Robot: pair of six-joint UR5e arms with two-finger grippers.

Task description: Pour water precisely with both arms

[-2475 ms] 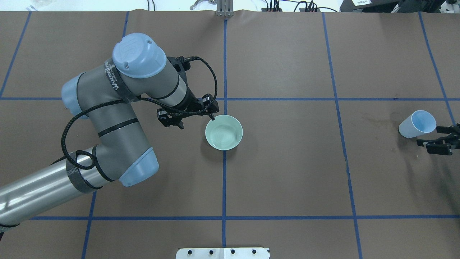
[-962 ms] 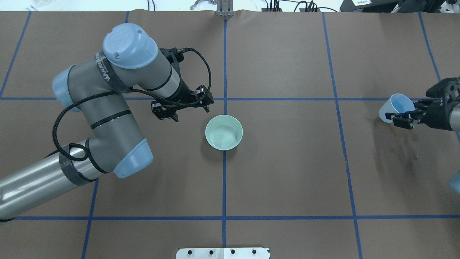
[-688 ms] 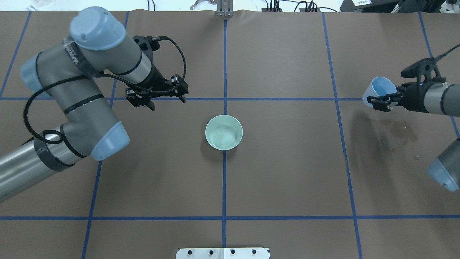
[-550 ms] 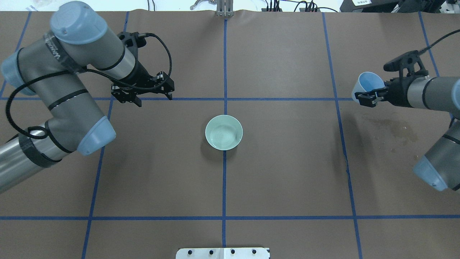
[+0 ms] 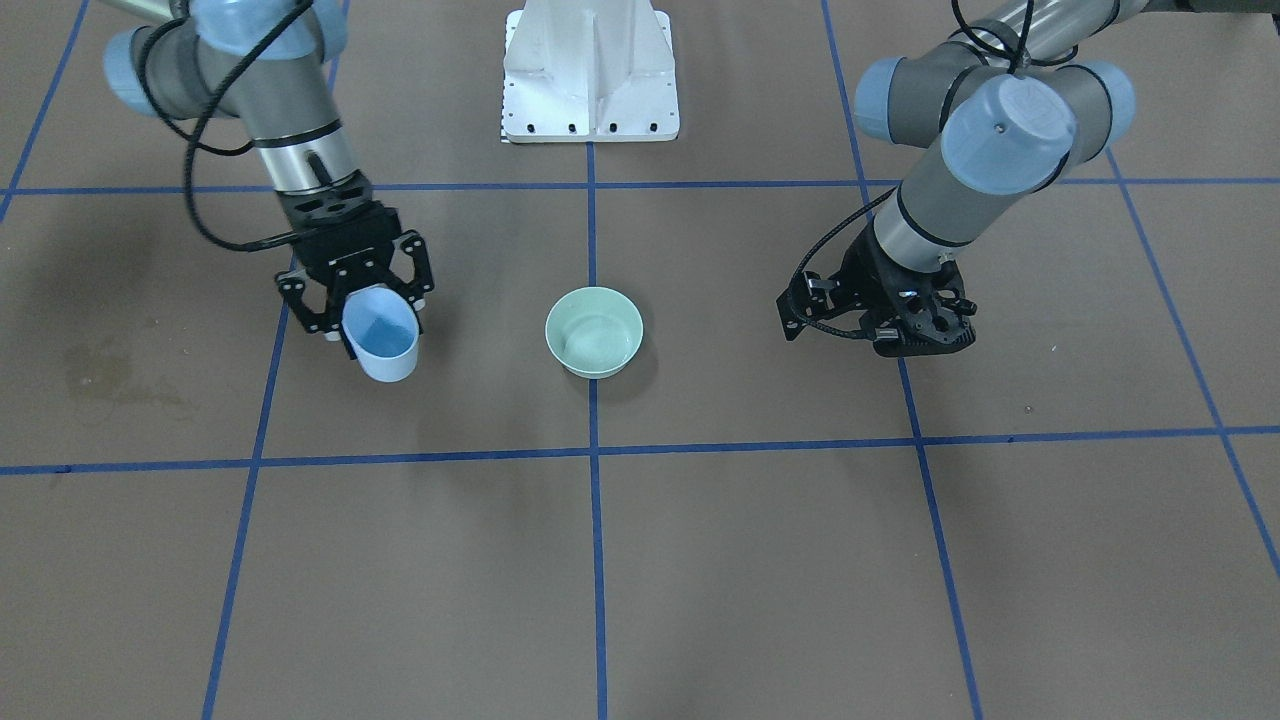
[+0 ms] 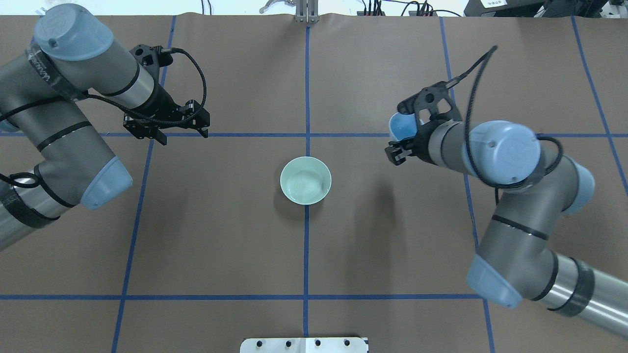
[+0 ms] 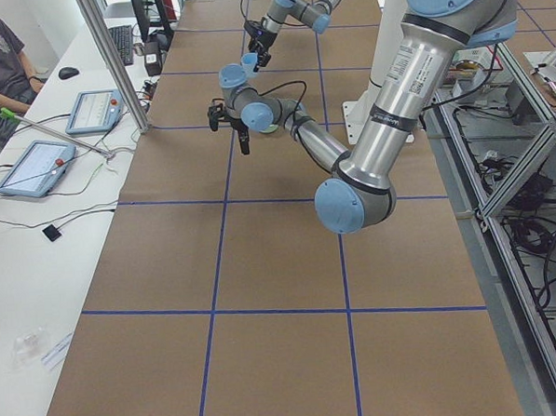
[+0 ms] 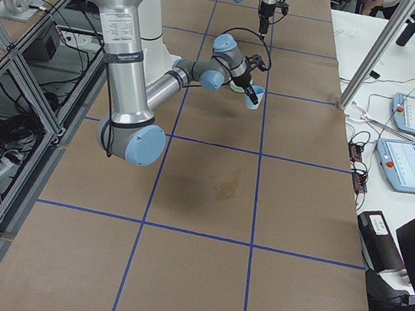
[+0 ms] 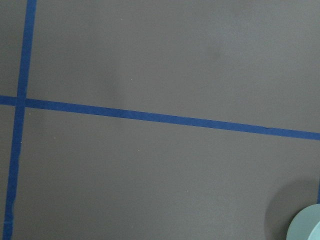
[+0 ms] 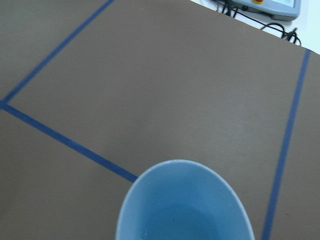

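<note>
White pedestal [image 5: 590, 70]; stain [image 5: 100, 375], perhaps damp; tablets [image 7: 33, 167]

- The bowl [image 6: 305, 180] sits mid-table [image 6: 382, 245].
- To the bowl's right — raised over the table — the cup [image 5: 381, 340], in the right gripper [image 5: 362, 305].
- To the bowl's left and farther out: the left gripper [image 6: 167, 128].
- The pedestal [image 6: 304, 344] stands on the bowl's robot side.

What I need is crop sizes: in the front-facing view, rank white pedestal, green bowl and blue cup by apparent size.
white pedestal
then green bowl and blue cup, too alike to rank: the right end effector holds the cup nearer the camera
</note>
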